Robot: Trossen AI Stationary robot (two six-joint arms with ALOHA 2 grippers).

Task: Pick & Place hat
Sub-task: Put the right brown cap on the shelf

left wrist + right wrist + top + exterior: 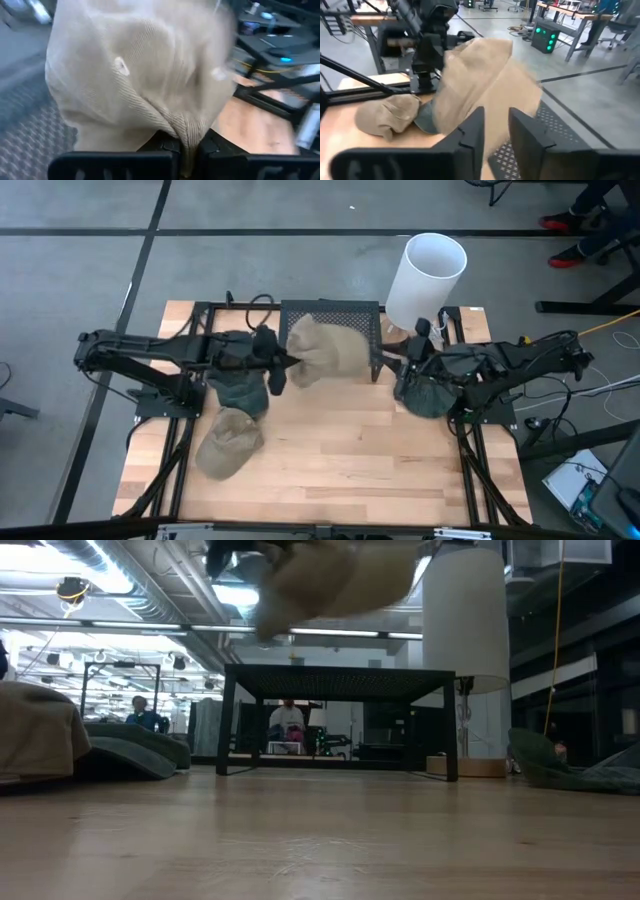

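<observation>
In the high view, going from the left, a second tan hat (228,445) is lying on the wooden table (340,460) at lower left, with a dark green hat (238,393) just above it. The left gripper (283,363) is sitting left of centre, clenched on a fold of the tan hat (325,348), which is hanging over the black mesh stand (332,313) at upper centre. The left wrist view is showing the fingers (165,145) pinching the fabric (140,80) tightly between them.

By my judgement, the hat is being handed across: the left arm is doing the holding, so the next move calls for closing the right gripper on the hat.

Right of centre, the right gripper (495,132) is pointing at the hat with its jaws parted a little, gripping nothing, fingers just short of the cloth. More dark hats (432,392) are lying beneath that arm, by the white cylinder (425,277).
</observation>
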